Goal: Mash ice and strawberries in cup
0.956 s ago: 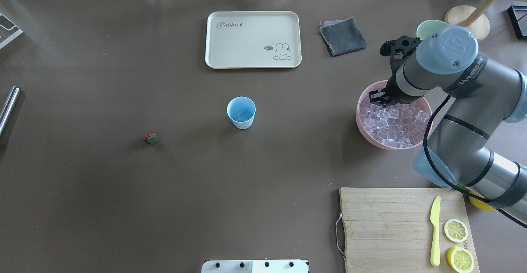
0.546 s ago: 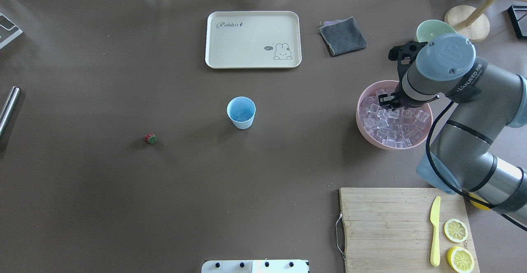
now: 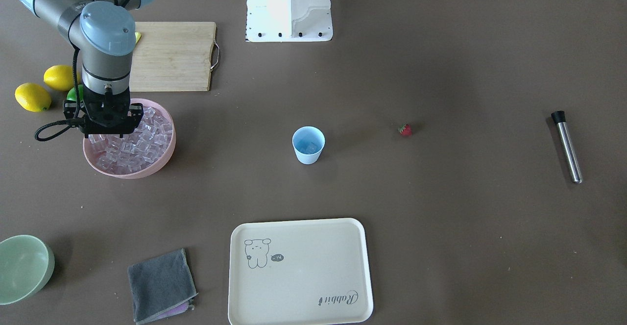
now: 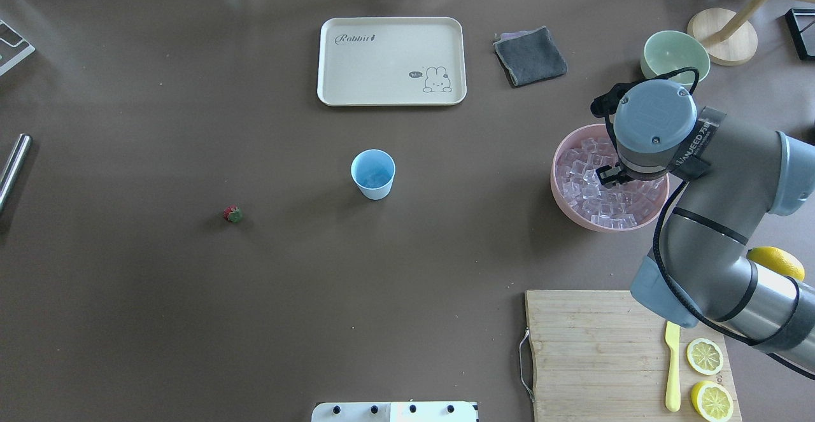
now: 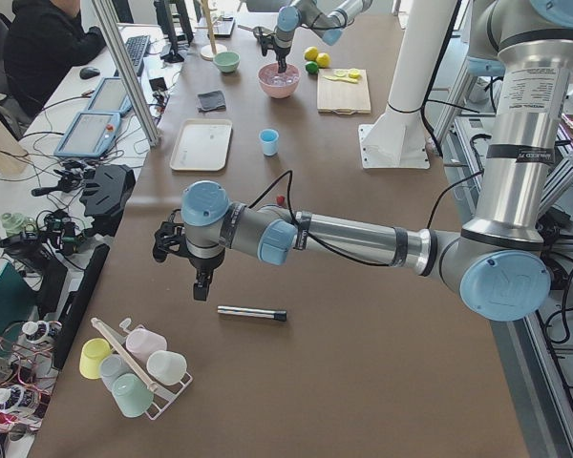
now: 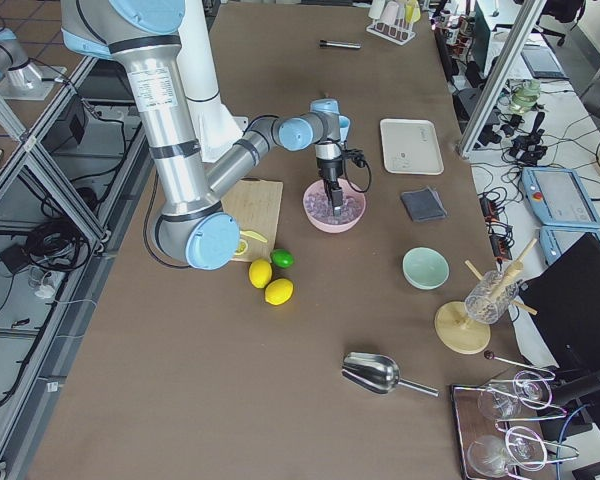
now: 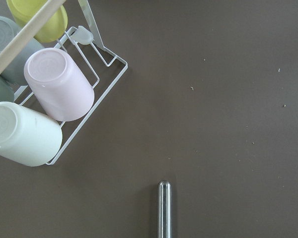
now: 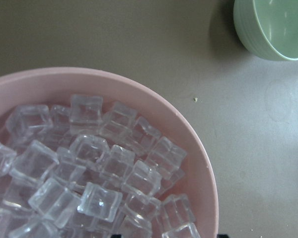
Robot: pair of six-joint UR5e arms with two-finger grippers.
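Ice [image 4: 589, 186] heaped in a pink bowl [image 4: 568, 213] on the robot's right side of the table, many clear cubes touching each other and filling the bowl almost to the rim. Right gripper [image 3: 107, 129] pointing down at a slant over this bowl, very low above the cubes, jaws spread apart and nothing visible between them; impossible to say whether the fingertips touch the ice. Light-blue cup [image 4: 372, 174] upright near the middle of the table, well apart from the bowl, with what looks like one clear cube at its bottom in the front-facing view. Small red strawberry [image 4: 233, 214] with green top lying on the bare table, on the robot's left of the cup and well apart from it. Left gripper [image 5: 200, 284] hanging over the left end of the table, seen only from the side camera, so impossible to tell whether its jaws are open or closed. Near it on the table a metal rod [image 5: 252, 312] with a black end, and close to that a wire rack [image 7: 97, 100] with pastel cups lying on their sides. Toward the far edge, a cream tray [image 4: 391, 59] with a rabbit drawing, a grey cloth [image 4: 530, 56] and a pale green bowl [image 4: 651, 59]. Close to the robot on its right, a wooden board [image 4: 592, 352] with a yellow knife [image 4: 672, 371] and two lemon halves [image 4: 705, 356]; two whole lemons [image 4: 775, 261] beside the arm.
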